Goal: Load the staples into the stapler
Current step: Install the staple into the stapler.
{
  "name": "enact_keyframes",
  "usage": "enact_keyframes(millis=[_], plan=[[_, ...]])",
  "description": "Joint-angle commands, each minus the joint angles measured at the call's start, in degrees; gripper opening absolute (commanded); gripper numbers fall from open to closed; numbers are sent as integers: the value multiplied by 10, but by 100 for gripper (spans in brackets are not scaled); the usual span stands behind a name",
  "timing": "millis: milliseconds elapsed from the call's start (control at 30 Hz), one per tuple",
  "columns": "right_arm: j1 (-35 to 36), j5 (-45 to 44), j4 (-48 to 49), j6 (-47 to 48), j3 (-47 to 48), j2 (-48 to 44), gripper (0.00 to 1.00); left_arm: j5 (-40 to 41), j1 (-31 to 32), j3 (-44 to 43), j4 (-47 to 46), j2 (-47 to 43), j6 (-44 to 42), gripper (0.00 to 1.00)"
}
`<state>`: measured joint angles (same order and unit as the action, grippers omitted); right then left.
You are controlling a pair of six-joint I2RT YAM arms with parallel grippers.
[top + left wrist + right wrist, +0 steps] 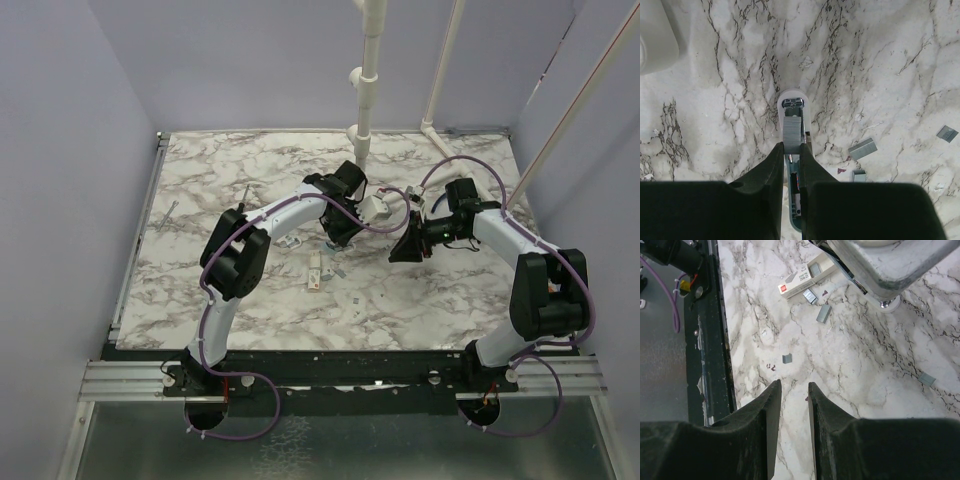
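Note:
In the left wrist view my left gripper (791,147) is shut on a grey strip of staples over the stapler (792,97), which lies open on the marble. Its white rounded nose points away from me and its teal channel runs back between my fingers. The grey strip of staples (792,131) is above that channel, held in my fingertips. From above, the left gripper (338,235) points down at mid-table and hides the stapler. My right gripper (405,250) hovers to its right. Its fingers stand open (793,385) over bare marble, with nothing between them.
A small white staple box (802,280) (317,272) lies near the left gripper. Loose staple strips (862,148) (823,313) and short pieces (787,358) (946,133) are scattered on the marble. The table's dark front rail (705,340) runs along the left of the right wrist view.

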<state>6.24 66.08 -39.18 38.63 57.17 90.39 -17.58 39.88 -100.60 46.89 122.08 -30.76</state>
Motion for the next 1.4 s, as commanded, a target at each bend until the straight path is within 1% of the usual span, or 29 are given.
enact_keyframes(millis=[0,1367], plan=[[-2,10,-10,13,15,2,32,15,4,-7,16,17,-5,0],[-2,9,-11,13,17,2,32,13,4,-13,24,33,-11,0]])
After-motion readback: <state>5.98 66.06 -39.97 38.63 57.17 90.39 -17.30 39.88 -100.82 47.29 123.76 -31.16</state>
